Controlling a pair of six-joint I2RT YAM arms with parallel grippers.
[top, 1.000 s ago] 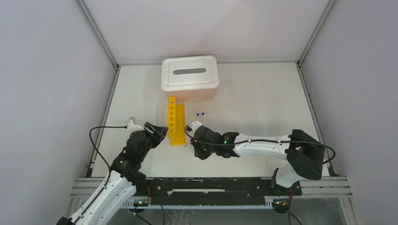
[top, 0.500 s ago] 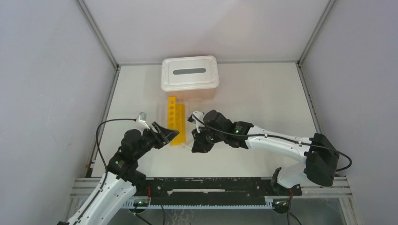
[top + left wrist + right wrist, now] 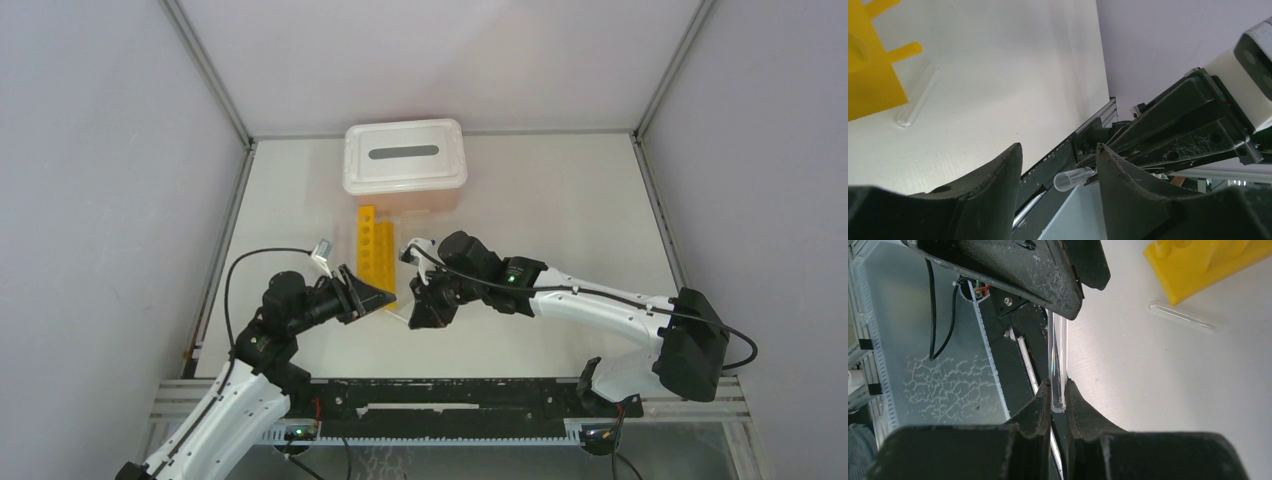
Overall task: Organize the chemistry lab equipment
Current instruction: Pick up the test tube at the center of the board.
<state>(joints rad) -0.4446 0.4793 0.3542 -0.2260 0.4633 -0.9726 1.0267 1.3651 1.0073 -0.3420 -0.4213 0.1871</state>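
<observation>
My right gripper (image 3: 1058, 385) is shut on the end of a clear glass tube (image 3: 1057, 355) and holds it above the table. The tube's open end (image 3: 1073, 178) reaches between the fingers of my left gripper (image 3: 1059, 147), which is open, with neither finger touching it. In the top view the two grippers, left (image 3: 375, 298) and right (image 3: 418, 310), meet tip to tip just past the near end of the long yellow rack (image 3: 375, 250). A second clear tube (image 3: 918, 101) lies on the table beside that rack end, also in the right wrist view (image 3: 1183, 316). The blue-capped tubes are mostly hidden behind my right arm.
The pink bin with a white slotted lid (image 3: 404, 155) stands right behind the yellow rack. The black rail of the table's near edge (image 3: 450, 395) runs just below both grippers. Grey walls close in the left, right and back.
My left gripper has swung right to the near end of the yellow rack, towards the right gripper. My right gripper has turned and raised the clear tube to meet it.
</observation>
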